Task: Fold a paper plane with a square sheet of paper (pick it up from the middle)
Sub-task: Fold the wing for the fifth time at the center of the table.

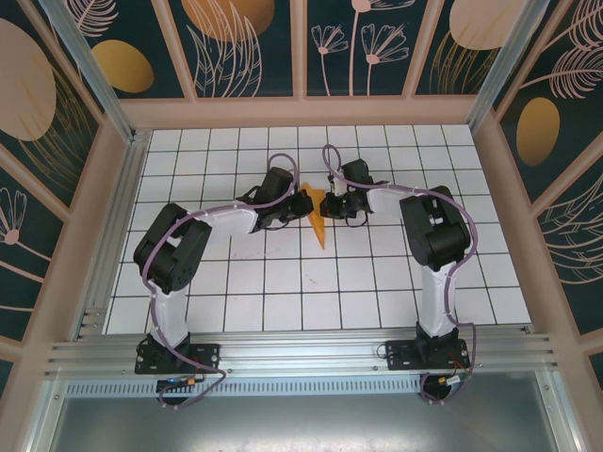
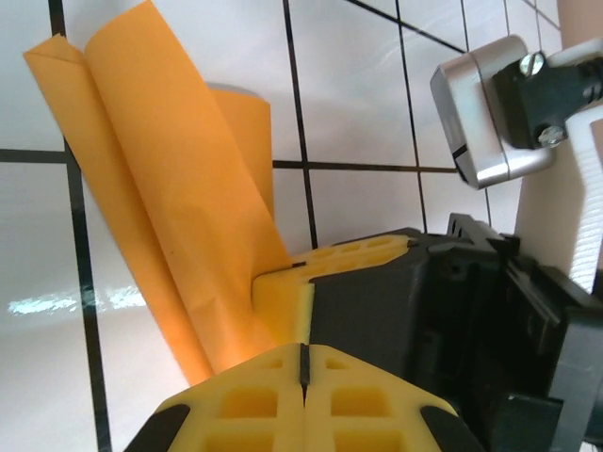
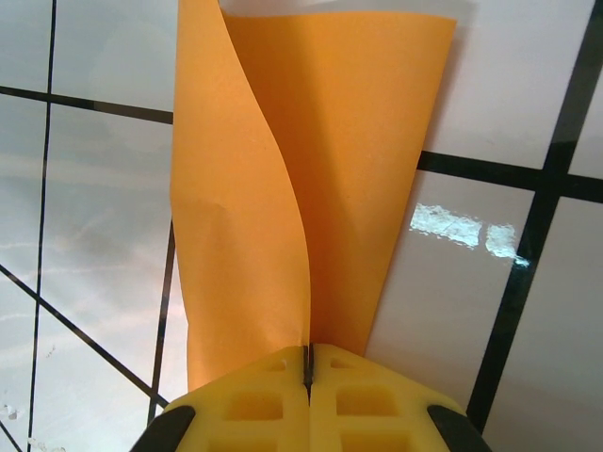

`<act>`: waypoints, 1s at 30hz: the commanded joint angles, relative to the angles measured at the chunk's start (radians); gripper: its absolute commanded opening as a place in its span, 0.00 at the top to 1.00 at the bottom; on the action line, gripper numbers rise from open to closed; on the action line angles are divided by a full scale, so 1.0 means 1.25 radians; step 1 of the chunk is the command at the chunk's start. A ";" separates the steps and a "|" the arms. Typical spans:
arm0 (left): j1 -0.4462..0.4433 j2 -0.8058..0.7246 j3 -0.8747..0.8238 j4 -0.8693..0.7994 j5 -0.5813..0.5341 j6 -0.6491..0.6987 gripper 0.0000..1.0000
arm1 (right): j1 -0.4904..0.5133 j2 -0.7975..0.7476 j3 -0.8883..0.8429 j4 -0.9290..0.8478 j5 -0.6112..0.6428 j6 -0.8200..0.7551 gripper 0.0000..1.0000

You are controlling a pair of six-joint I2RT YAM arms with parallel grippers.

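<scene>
At the right gripper (image 3: 307,363): yellow pads pressed together, with the paper plane (image 3: 311,169) running straight into the seam between them, so clamped on the paper. Beyond the pads, two orange layers, the nearer one curling over the other along a long soft edge. Far end cut off by the top of the right wrist view. Underneath, the white grid-tiled table (image 3: 528,311) with a bright patch of glare.

At the left gripper (image 2: 303,363): pads also closed, with only a thin dark line between them and no orange visible in that line. Lower end of the paper plane (image 2: 170,188) hidden behind the left-hand pad, so impossible to tell whether pinched there or merely passing underneath. Just beyond, touching the paper, a yellow finger (image 2: 283,301) of the right gripper, with its black body behind it partly out of frame. Higher right, a silver bracket (image 2: 485,122) with a screw head, cut off by the edge. At the paper's upper left tip, a narrow folded flap.

From above: left gripper (image 1: 303,203) and right gripper (image 1: 336,204) nose to nose over the middle of the table (image 1: 236,282), fingertips too small and dark to tell apart. Between and just below them, the paper plane (image 1: 320,226) as a slim orange wedge, its broad end partly covered among the fingers and its point toward the arms' bases. Not clear whether lying on the tiles or lifted off them.
</scene>
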 commanded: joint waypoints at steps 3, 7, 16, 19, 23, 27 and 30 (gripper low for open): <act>0.002 0.056 0.033 0.040 0.014 -0.029 1.00 | -0.003 0.042 0.006 -0.046 0.048 -0.024 0.99; 0.002 0.090 0.054 0.043 0.013 -0.034 1.00 | -0.004 0.043 0.004 -0.045 0.048 -0.023 0.99; 0.001 0.143 0.095 0.012 -0.011 -0.071 1.00 | -0.004 0.045 0.004 -0.045 0.048 -0.023 1.00; 0.002 0.143 0.095 -0.013 -0.039 -0.076 1.00 | -0.004 0.045 0.003 -0.046 0.051 -0.022 1.00; 0.002 0.142 0.091 -0.027 -0.046 -0.077 1.00 | -0.004 0.047 0.004 -0.047 0.053 -0.022 1.00; 0.001 0.144 0.089 -0.032 -0.045 -0.079 1.00 | -0.004 0.049 0.006 -0.049 0.054 -0.021 1.00; 0.002 0.144 0.085 -0.028 -0.043 -0.084 1.00 | -0.004 0.051 0.009 -0.050 0.055 -0.020 1.00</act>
